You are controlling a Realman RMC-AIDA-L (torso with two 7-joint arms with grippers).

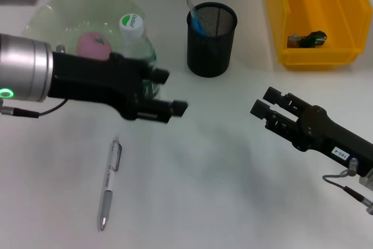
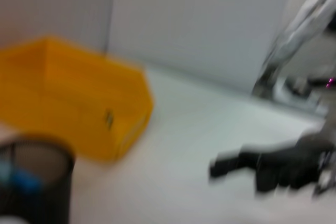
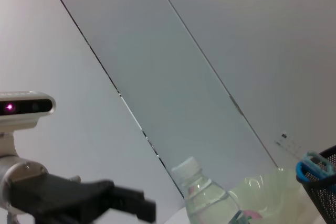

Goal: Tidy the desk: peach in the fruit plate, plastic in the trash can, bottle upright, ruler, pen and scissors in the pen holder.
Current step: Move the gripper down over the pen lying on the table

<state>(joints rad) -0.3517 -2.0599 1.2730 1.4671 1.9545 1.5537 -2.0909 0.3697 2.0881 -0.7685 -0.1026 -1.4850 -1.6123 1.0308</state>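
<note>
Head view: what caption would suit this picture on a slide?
Left hand open beside the upright bottle, right hand open, pen lying on the desk.

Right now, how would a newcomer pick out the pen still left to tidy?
Start at the black mesh pen holder on the white desk. Go toward the robot's left, below the left pincer. The pen lies flat there alone, slim, silver and white.

Pink peach (image 1: pixel 92 45) on green plate (image 1: pixel 52 13), bottle (image 1: pixel 135 36) upright beside it, pen (image 1: pixel 109 182) flat on desk
</note>
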